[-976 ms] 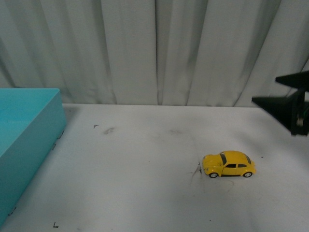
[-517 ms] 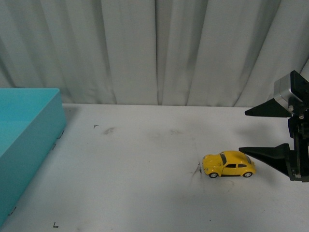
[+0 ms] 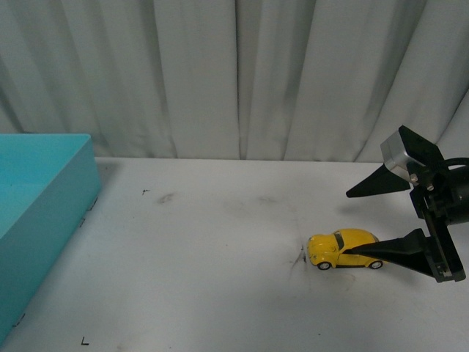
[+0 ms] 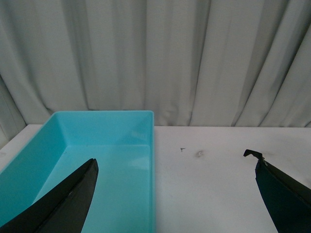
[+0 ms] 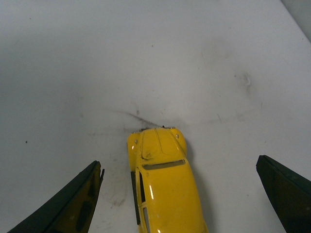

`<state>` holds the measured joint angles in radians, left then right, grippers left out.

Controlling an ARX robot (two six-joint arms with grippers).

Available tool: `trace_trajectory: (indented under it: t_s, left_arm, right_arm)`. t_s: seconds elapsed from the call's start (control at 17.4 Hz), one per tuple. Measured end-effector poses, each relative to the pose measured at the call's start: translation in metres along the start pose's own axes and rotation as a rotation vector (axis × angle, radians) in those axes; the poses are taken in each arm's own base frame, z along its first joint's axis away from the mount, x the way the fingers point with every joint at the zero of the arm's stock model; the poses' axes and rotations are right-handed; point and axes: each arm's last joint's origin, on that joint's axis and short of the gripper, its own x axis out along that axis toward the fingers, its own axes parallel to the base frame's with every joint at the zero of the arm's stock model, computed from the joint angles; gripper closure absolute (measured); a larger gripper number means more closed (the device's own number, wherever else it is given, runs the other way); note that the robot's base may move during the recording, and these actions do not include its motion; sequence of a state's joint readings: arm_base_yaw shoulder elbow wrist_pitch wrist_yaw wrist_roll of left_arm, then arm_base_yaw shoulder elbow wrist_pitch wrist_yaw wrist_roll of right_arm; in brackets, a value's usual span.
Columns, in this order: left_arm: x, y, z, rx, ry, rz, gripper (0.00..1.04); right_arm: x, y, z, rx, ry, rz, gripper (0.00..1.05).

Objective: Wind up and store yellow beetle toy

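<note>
The yellow beetle toy [image 3: 339, 248] stands on its wheels on the white table, right of centre, nose pointing left. My right gripper [image 3: 355, 223] is open, its black fingers spread wide over the toy's rear half, one finger in front of the toy and one behind it. In the right wrist view the toy [image 5: 163, 184] lies between the two fingers [image 5: 73, 204], touching neither, with wide gaps on both sides. My left gripper [image 4: 175, 194] is open and empty, above the near edge of the teal box [image 4: 97, 160]. The left arm is out of the front view.
The teal open box [image 3: 37, 213] stands at the table's left edge. Grey curtains hang behind the table. Dark scuff marks [image 3: 297, 258] lie just ahead of the toy's nose, and small marks [image 3: 165, 196] lie further back on the table.
My right gripper has come in from the right edge and down, and its open fingers now straddle the toy's rear. The toy has not moved.
</note>
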<state>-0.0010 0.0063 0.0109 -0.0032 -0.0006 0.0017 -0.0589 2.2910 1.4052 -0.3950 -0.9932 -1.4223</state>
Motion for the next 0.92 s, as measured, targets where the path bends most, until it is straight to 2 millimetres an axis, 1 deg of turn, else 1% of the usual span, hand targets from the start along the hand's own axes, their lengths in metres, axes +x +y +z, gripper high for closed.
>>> trace_trajectory:
  t_s: [0.17, 0.4, 0.63, 0.69, 0.75, 0.8, 0.92]
  left_arm:
    - [0.0, 0.0, 0.0, 0.0, 0.0, 0.0, 0.07]
    - [0.0, 0.0, 0.0, 0.0, 0.0, 0.0, 0.07]
    - [0.0, 0.0, 0.0, 0.0, 0.0, 0.0, 0.07]
    - [0.0, 0.0, 0.0, 0.0, 0.0, 0.0, 0.07]
    - [0.0, 0.0, 0.0, 0.0, 0.0, 0.0, 0.07]
    - [0.0, 0.0, 0.0, 0.0, 0.0, 0.0, 0.07]
    - [0.0, 0.0, 0.0, 0.0, 0.0, 0.0, 0.07]
  right_arm:
    - [0.008, -0.009, -0.011, 0.01, 0.033, 0.048, 0.07]
    - [0.028, -0.004, -0.02, 0.013, 0.079, 0.124, 0.07]
    - [0.04, -0.003, -0.016, -0.012, 0.109, 0.137, 0.07]
    - [0.041, -0.002, -0.015, -0.004, 0.131, 0.144, 0.1]
    - [0.041, -0.001, -0.015, 0.009, 0.135, 0.154, 0.41]
    - [0.04, 0.0, -0.015, 0.01, 0.132, 0.161, 0.63]
    - [0.033, -0.002, -0.019, 0.005, 0.135, 0.15, 0.63]
